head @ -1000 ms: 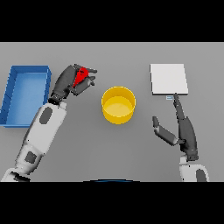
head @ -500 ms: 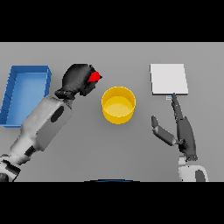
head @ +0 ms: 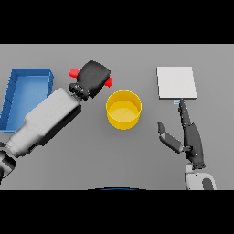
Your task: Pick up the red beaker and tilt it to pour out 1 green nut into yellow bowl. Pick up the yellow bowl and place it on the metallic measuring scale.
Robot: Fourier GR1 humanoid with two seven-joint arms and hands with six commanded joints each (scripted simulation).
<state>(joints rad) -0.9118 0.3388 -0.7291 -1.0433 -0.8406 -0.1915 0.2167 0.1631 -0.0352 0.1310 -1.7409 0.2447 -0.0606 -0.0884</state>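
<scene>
My left hand [head: 93, 77] is shut on the red beaker [head: 74, 72], held above the table just left of the yellow bowl [head: 124, 109]. Only two red bits of the beaker show, one at each side of the hand; the rest is hidden under it. The bowl stands upright in the middle of the table, and I cannot make out a nut in it. The metallic measuring scale [head: 176, 82] lies flat at the back right. My right hand [head: 188, 137] rests open on the table below the scale, fingers pointing toward its front edge.
A blue tray [head: 23, 91] lies at the far left, beside my left forearm. Grey table [head: 114, 160] spreads in front of the bowl.
My left arm has lifted the red beaker and carried it rightward toward the yellow bowl, turning the hand over so it now covers most of the beaker. The right hand has stayed put.
</scene>
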